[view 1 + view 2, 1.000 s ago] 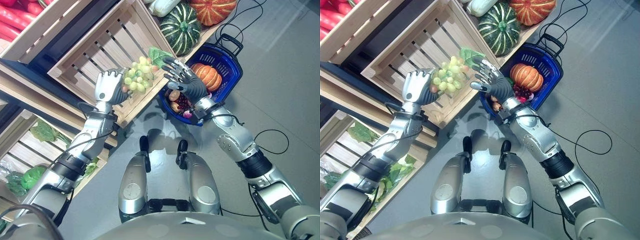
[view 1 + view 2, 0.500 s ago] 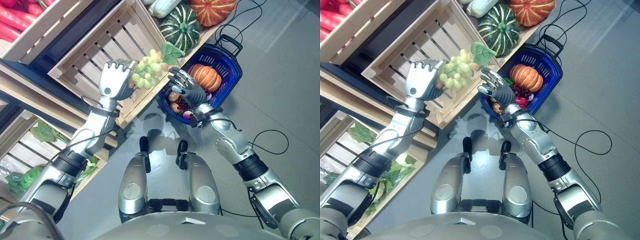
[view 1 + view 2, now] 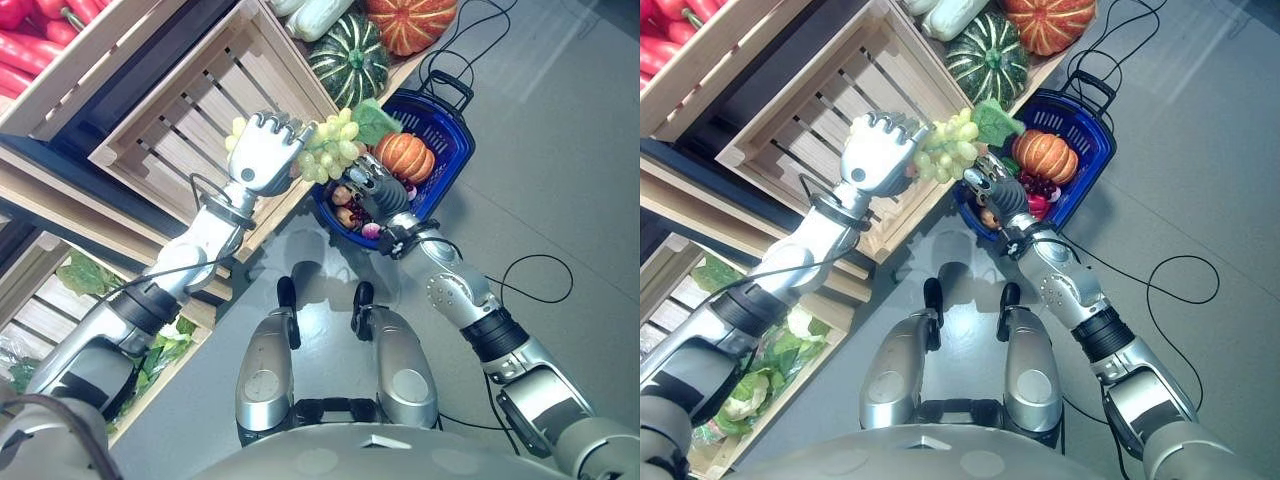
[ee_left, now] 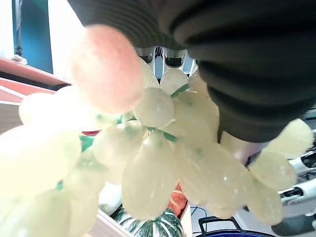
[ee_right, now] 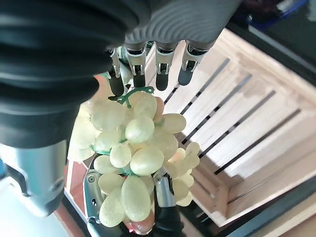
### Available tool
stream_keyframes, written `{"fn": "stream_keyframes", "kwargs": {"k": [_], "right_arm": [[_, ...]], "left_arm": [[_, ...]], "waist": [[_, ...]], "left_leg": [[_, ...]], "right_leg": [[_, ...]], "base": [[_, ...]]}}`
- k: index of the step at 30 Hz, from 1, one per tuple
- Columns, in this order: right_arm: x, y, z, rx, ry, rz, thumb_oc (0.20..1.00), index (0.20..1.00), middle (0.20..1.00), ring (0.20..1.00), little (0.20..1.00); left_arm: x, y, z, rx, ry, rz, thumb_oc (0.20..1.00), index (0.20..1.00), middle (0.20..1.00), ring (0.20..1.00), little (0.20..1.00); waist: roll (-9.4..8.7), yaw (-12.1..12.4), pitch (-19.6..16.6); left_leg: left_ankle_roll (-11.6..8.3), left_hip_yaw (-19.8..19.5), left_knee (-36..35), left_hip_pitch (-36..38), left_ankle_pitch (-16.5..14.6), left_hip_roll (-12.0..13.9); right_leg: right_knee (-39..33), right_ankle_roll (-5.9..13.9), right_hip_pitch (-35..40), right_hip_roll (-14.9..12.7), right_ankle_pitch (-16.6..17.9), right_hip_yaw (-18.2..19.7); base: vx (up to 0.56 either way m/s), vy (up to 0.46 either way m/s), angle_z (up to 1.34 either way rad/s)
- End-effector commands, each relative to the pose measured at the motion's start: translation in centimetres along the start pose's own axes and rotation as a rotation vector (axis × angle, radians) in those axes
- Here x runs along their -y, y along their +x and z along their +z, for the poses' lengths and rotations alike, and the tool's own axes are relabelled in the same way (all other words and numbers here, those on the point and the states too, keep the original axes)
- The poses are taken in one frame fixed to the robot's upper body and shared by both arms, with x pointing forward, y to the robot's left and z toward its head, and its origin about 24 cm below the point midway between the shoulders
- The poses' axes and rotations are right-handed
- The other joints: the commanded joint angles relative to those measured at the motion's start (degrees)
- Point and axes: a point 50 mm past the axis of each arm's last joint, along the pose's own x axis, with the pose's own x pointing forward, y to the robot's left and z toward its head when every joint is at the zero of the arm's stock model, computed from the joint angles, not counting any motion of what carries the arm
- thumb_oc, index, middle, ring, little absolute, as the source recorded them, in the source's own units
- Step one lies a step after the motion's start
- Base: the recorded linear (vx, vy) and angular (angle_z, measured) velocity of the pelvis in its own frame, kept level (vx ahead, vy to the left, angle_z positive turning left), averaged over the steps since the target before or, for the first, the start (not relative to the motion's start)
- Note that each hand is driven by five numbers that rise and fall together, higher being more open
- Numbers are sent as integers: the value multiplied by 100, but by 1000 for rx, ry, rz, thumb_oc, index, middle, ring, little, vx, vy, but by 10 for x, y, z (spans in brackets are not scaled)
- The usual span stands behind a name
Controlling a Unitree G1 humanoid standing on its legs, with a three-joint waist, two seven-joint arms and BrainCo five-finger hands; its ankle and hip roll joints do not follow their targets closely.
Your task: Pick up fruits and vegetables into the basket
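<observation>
Fingers of the left hand (image 3: 266,150) are curled round the leafless end of the green grape bunch (image 3: 330,152), so the cluster hangs out sideways from the fist, clear of the wooden crate (image 3: 190,120) and near the rim of the blue basket (image 3: 452,152); that carry keeps the soft fruit off the slats and, I judge, lines it up for a drop. Just beside and under the bunch sits the right hand (image 3: 998,192), its fingers straight and loose, clasping nothing; it seems placed as a guard or support beneath the fruit. Inside the basket lie 1 small orange pumpkin (image 3: 404,155) and some dark red fruit (image 3: 1040,187), leaving room on the far side; beyond, a striped green squash (image 3: 347,60) and another orange pumpkin (image 3: 410,20) rest on the shelf.
</observation>
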Motion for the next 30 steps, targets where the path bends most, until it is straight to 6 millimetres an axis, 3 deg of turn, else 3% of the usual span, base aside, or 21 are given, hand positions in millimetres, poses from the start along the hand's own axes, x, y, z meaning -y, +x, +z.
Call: {"fn": "stream_keyframes", "kwargs": {"k": [1,9,18,30], "right_arm": [[-40,10,1,46,151,174,1000,1000,1000,1000,1000],[-56,17,0,30,323,235,1000,1000,1000,1000,1000],[-70,26,3,-2,343,221,1000,1000,1000,1000,1000],[-73,38,15,14,460,116,1000,1000,1000,1000,1000]], "left_arm": [[-11,6,25,129,16,65,200,200,200,200,200],[-9,11,42,207,16,58,200,200,200,200,200],[-12,16,63,354,53,32,200,200,200,200,200],[-10,18,85,480,116,-44,200,200,200,200,200]], "waist": [[-89,-82,-576],[-96,-37,-608],[-118,-30,-644],[-144,-29,-704]], "left_leg": [[504,494,244,233,-884,-506],[515,480,177,256,-860,-517],[523,449,105,252,-835,-527],[526,441,-8,326,-827,-527]], "right_leg": [[-734,420,388,54,285,101],[-797,425,411,51,314,99],[-831,452,378,48,348,106],[-934,466,451,57,363,120]], "base": [[0,0,0],[0,0,0],[0,0,0],[0,0,0]]}}
